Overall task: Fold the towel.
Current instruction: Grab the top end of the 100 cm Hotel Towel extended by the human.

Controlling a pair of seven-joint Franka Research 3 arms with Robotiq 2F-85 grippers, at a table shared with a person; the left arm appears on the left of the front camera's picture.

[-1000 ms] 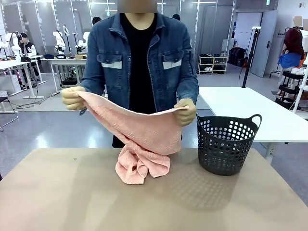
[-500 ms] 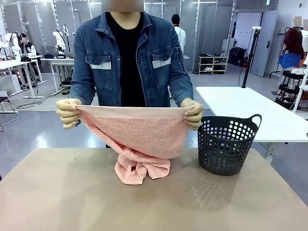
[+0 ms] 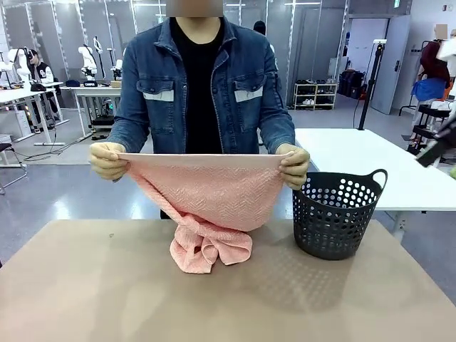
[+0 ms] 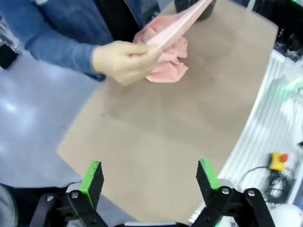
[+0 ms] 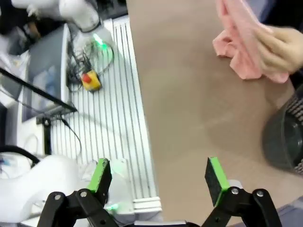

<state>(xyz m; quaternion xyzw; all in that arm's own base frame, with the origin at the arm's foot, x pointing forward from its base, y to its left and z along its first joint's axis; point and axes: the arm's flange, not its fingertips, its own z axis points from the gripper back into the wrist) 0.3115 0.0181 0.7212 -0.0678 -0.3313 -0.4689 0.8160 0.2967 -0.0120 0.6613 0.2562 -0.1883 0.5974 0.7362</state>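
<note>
The person across the table holds the pale pink towel (image 3: 210, 196) stretched by its top edge, one hand (image 3: 108, 160) at each corner. Its lower part lies bunched on the tan table (image 3: 107, 285). My left gripper (image 4: 149, 177) is open over the table's near corner, well back from the towel (image 4: 165, 71) and the person's hand (image 4: 123, 60). Above the table's edge, my right gripper (image 5: 158, 177) is open too, far from the towel (image 5: 236, 52). Neither gripper has anything between its fingers.
A dark perforated basket (image 3: 335, 214) stands on the table to the right of the towel; its rim (image 5: 284, 142) lies beside the right gripper's path. A white table (image 3: 370, 164) stands behind it. A red-buttoned yellow box (image 5: 90, 80) sits on the ribbed floor plate.
The person has pulled the towel's top edge taut and level, spreading the hands wider and lifting slightly. The bunched part on the table stays put.
</note>
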